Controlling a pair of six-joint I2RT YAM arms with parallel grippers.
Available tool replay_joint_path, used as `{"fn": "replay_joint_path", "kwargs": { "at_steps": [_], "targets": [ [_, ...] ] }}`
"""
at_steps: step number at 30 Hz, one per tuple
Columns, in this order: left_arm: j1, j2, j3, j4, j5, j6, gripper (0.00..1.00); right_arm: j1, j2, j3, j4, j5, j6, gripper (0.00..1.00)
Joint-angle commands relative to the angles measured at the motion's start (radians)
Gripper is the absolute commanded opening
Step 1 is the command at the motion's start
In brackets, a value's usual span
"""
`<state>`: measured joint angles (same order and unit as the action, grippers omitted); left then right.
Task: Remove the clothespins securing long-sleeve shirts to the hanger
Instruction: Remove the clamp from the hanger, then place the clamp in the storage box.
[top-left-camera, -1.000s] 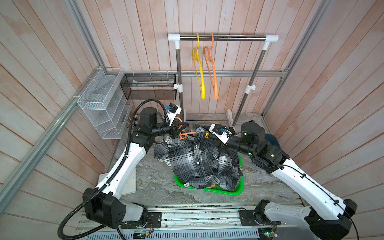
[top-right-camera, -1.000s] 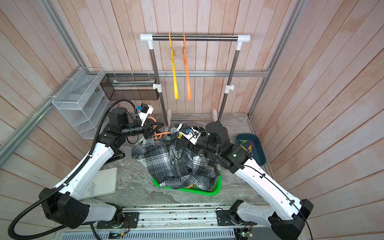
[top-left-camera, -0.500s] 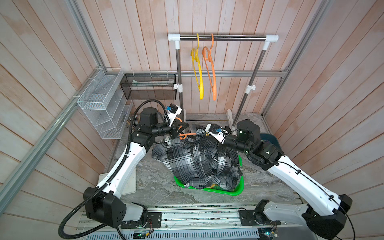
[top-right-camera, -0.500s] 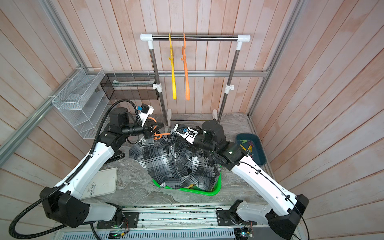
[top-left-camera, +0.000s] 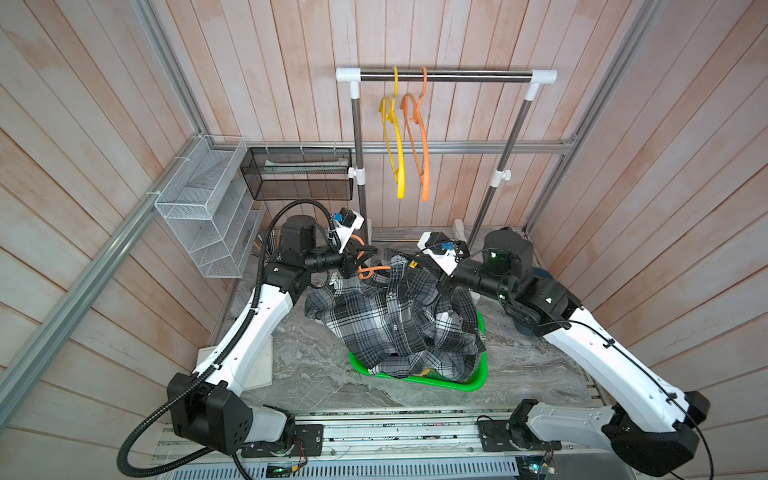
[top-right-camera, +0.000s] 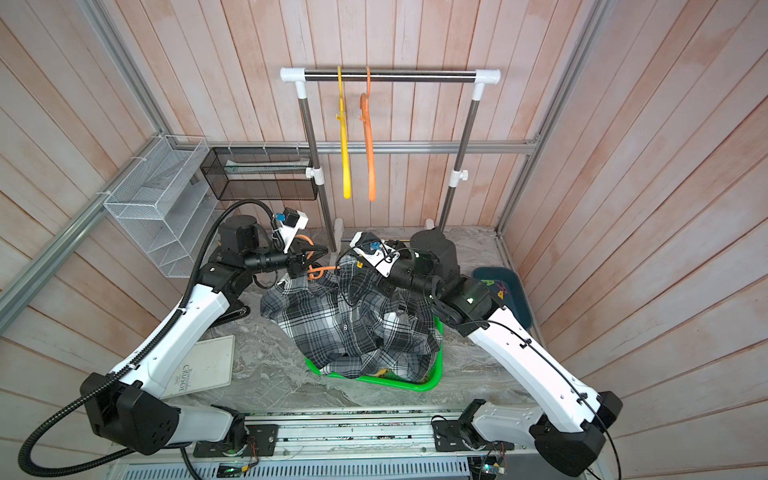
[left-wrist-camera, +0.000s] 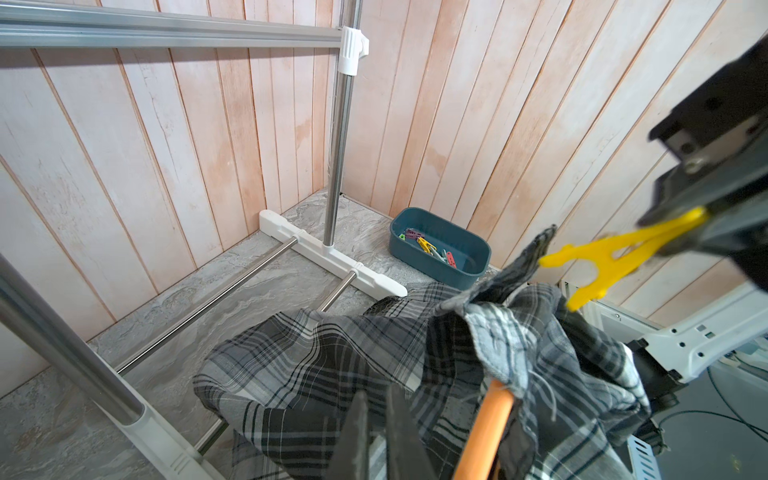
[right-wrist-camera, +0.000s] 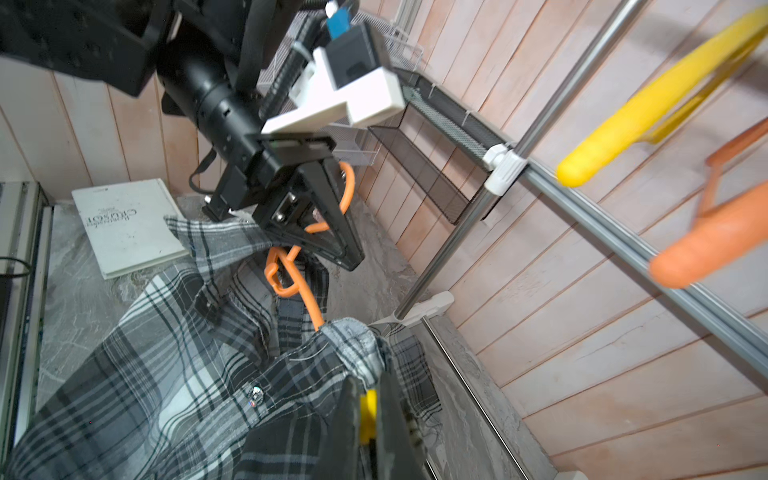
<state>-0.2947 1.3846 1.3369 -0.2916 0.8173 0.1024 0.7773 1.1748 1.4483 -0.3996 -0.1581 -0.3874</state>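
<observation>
change since a second ago: right gripper (right-wrist-camera: 369, 395), then half open and around the clothespin at the collar, is now closed tight on the tail of that small yellow plastic clothespin (left-wrist-camera: 615, 253). its arm has lifted it a little. left arm unchanged.
clothespin: squeezed, mouth spread wide just ahead of the right fingers, one prong touching a raised corner of the grey-black-white plaid shirt (top-left-camera: 386, 320).
left gripper: nearly closed on the hook of an orange plastic hanger (left-wrist-camera: 484, 419), which runs from its fingers down into the shirt collar.
right arm: elbow high, forearm level, wrist pointing at the left fingers; the two sets of fingertips near, not touching.
left arm: upper link slanting up from the base, wrist level, pointing at the right fingers.
shirt: hangs below both sets of fingers into a bright green plastic basket (top-left-camera: 419, 380).
</observation>
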Motion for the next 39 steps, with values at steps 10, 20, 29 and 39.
{"fn": "replay_joint_path", "kwargs": {
  "at_steps": [10,20,29,39],
  "targets": [
    [0.003,-0.029,-0.041,0.077,-0.025,-0.007,0.0,-0.294,-0.267,-0.257,-0.089,0.237,0.534,0.0],
    [0.003,-0.05,-0.073,0.135,-0.043,-0.048,0.0,-0.965,-0.191,-0.518,0.093,0.215,0.773,0.0],
    [0.003,-0.066,-0.099,0.17,-0.046,-0.073,0.0,-1.099,0.124,-0.653,0.38,0.268,0.863,0.0],
    [0.004,-0.059,-0.099,0.181,-0.039,-0.081,0.0,-1.1,0.027,-0.528,0.319,0.166,0.828,0.48]
  ]
}}
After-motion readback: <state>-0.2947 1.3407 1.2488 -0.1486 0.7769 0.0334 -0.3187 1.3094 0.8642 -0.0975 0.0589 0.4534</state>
